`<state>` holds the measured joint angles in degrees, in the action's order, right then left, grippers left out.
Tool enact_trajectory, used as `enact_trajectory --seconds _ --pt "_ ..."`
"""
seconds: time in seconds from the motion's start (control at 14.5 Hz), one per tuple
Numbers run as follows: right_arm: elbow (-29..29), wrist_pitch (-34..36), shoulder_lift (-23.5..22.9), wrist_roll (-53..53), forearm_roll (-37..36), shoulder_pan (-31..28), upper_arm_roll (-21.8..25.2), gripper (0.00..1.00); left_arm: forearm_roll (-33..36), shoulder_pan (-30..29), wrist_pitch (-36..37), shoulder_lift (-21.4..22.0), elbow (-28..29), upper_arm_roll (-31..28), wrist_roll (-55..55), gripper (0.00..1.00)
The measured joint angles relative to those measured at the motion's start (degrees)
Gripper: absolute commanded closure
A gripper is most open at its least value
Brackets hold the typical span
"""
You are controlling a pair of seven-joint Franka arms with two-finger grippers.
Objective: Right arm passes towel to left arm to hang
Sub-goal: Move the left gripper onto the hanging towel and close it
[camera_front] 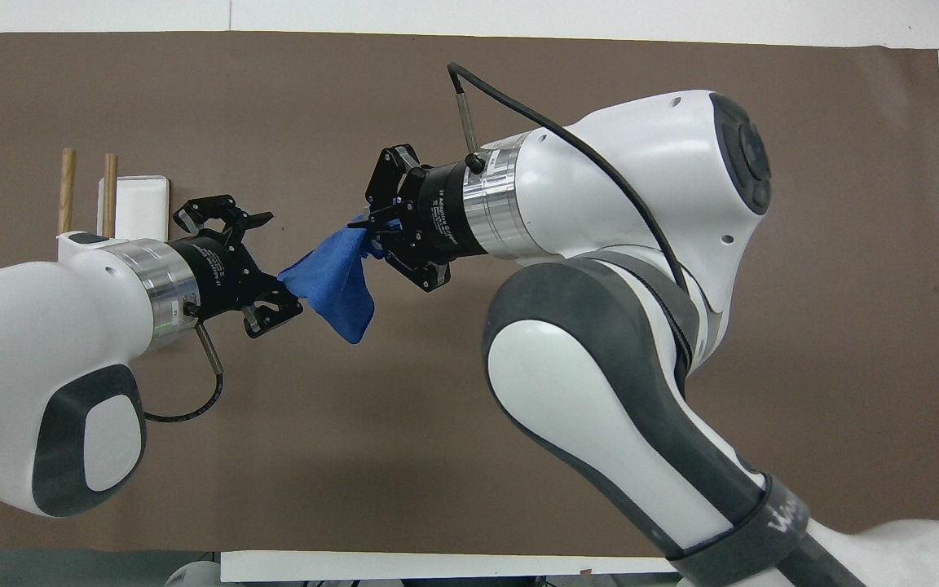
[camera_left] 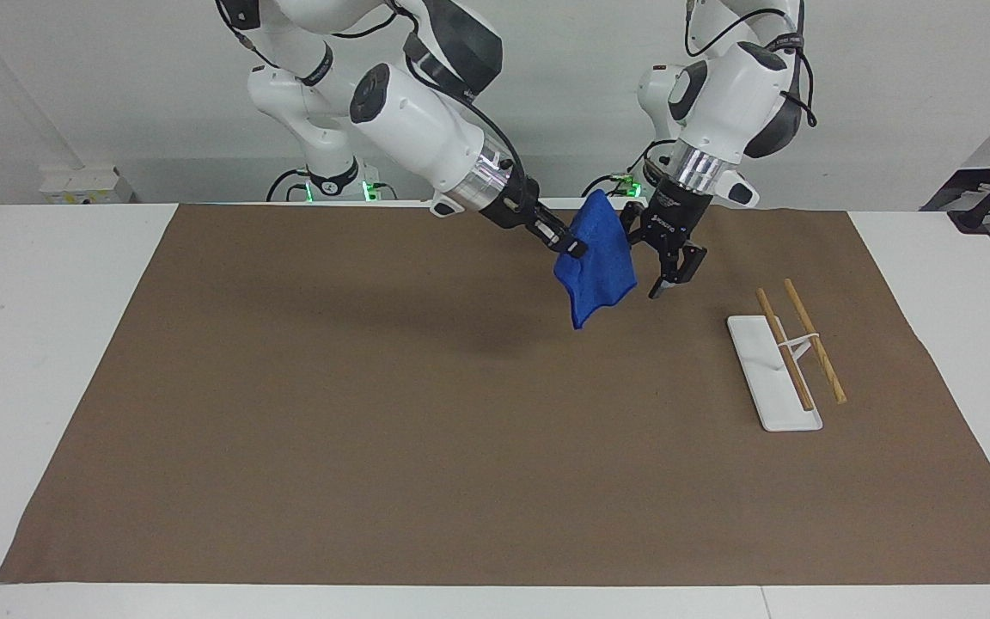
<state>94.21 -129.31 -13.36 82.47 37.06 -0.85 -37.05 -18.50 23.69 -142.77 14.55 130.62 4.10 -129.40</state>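
My right gripper (camera_left: 570, 248) is shut on the upper part of the blue towel (camera_left: 598, 268) and holds it in the air over the mat, at the robots' end. The towel hangs down bunched, and shows in the overhead view (camera_front: 336, 284) too. My left gripper (camera_left: 643, 258) is open right beside the towel, at the same height. In the overhead view the left gripper (camera_front: 278, 265) has its two fingers spread to either side of the towel's free corner, and the right gripper (camera_front: 369, 228) pinches the other end.
A towel rack (camera_left: 772, 371) with a white base and two wooden rods (camera_left: 815, 340) stands on the brown mat (camera_left: 375, 430) toward the left arm's end of the table. In the overhead view the rack (camera_front: 135, 204) is partly covered by the left arm.
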Motion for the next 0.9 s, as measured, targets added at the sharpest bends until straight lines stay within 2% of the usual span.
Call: enact_trajectory --seconds 0.41,0.55,0.62,0.9 --pt "-0.02 -0.05 -0.02 0.0 0.0 0.47 -0.09 1.0 0.0 1.33 -0.37 -0.2 -0.04 0.22 6.74 0.82" --pt "-0.03 -0.08 -0.02 0.0 0.0 0.48 -0.09 1.0 0.01 2.16 -0.39 -0.2 -0.05 0.28 6.94 0.96" --pt "-0.03 -0.09 -0.03 0.0 0.0 0.48 -0.09 1.0 0.0 2.18 -0.39 -0.2 -0.05 0.26 6.96 1.0" --pt "-0.14 -0.11 -0.03 0.0 0.0 0.48 -0.09 1.0 0.0 2.18 -0.4 -0.2 -0.15 0.05 7.24 1.0"
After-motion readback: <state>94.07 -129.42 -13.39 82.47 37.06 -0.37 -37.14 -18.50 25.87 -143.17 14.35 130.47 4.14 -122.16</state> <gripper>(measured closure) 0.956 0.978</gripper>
